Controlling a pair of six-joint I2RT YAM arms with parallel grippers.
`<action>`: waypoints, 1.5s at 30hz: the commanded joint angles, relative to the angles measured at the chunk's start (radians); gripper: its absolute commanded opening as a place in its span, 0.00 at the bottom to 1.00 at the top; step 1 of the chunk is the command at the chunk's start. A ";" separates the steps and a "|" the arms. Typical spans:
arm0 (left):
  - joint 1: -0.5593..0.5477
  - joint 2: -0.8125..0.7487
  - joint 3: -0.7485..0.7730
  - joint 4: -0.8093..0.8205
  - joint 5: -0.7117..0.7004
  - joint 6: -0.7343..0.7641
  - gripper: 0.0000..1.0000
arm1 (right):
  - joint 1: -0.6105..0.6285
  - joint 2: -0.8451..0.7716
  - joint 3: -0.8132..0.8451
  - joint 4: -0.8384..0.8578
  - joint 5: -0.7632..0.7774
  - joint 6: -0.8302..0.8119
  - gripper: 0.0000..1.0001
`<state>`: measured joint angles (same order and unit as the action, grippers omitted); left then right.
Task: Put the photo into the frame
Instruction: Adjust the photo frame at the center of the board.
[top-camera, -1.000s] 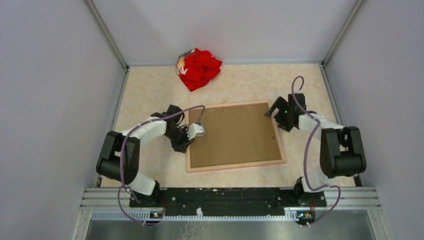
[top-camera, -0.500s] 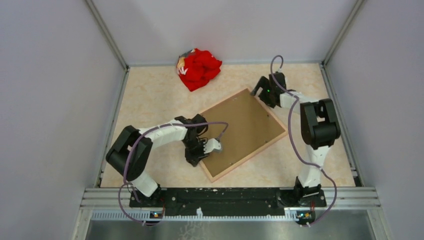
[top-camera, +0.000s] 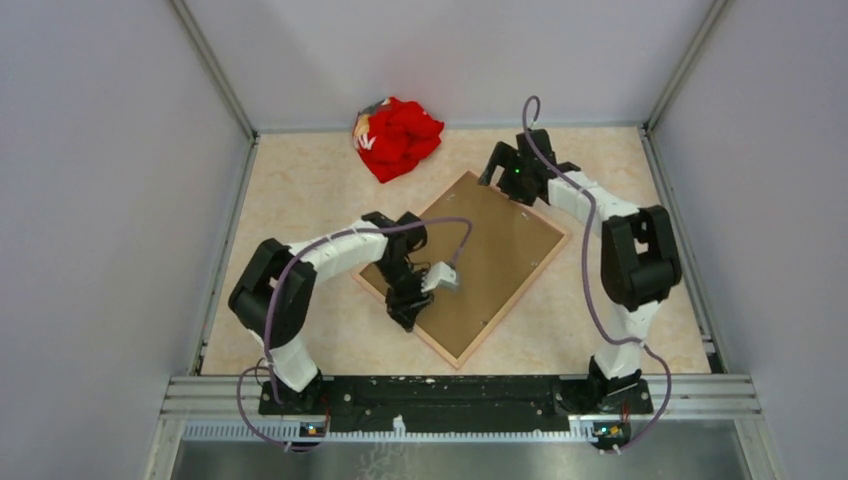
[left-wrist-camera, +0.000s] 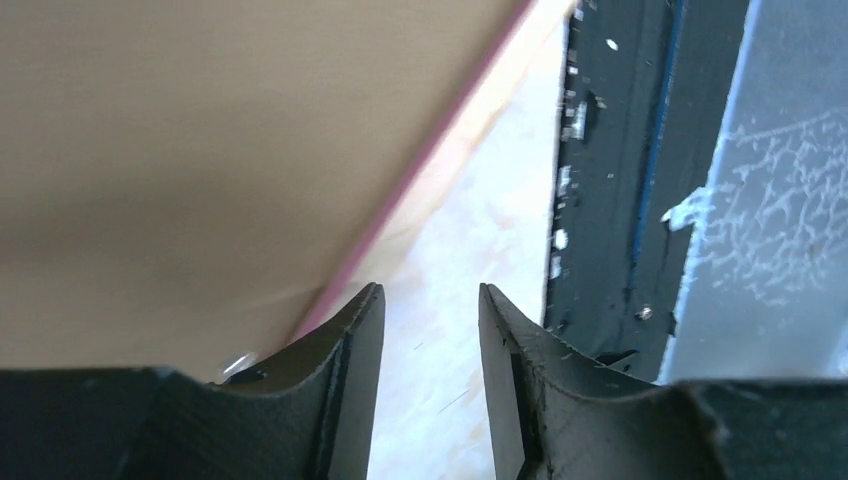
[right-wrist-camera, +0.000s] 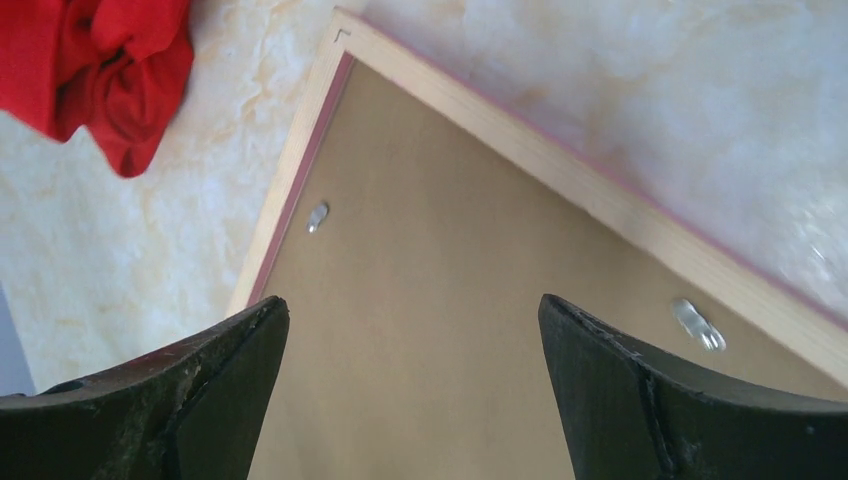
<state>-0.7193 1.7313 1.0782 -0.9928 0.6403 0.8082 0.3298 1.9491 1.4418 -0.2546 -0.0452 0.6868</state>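
Both arms attend the frame, which lies back up and diagonal on the table, likely so its clips can be reached. The left gripper, fingers a little apart and empty, sits beside the near edge. The right gripper hangs spread wide over the far corner. No photo shows.

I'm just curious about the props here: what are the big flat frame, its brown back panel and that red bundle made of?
The frame looks like pale bare wood with faint grain, edged in pink, probably paint. Its back panel seems to be matte brown hardboard, smooth and held in by small metal tabs. The red bundle looks like soft cloth, crumpled into folds.
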 joint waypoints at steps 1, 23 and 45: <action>0.207 -0.065 0.172 -0.136 0.072 0.167 0.47 | -0.008 -0.266 -0.125 -0.082 0.021 -0.046 0.95; 0.610 0.128 0.147 0.254 -0.060 -0.057 0.36 | -0.093 -0.788 -0.958 0.078 -0.143 0.082 0.93; 0.408 -0.104 -0.129 0.109 0.040 0.087 0.39 | -0.178 -0.503 -0.554 -0.012 -0.081 -0.004 0.87</action>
<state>-0.3359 1.6707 0.9401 -0.8268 0.6380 0.8658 0.1467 1.5307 0.8398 -0.2226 -0.1917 0.7013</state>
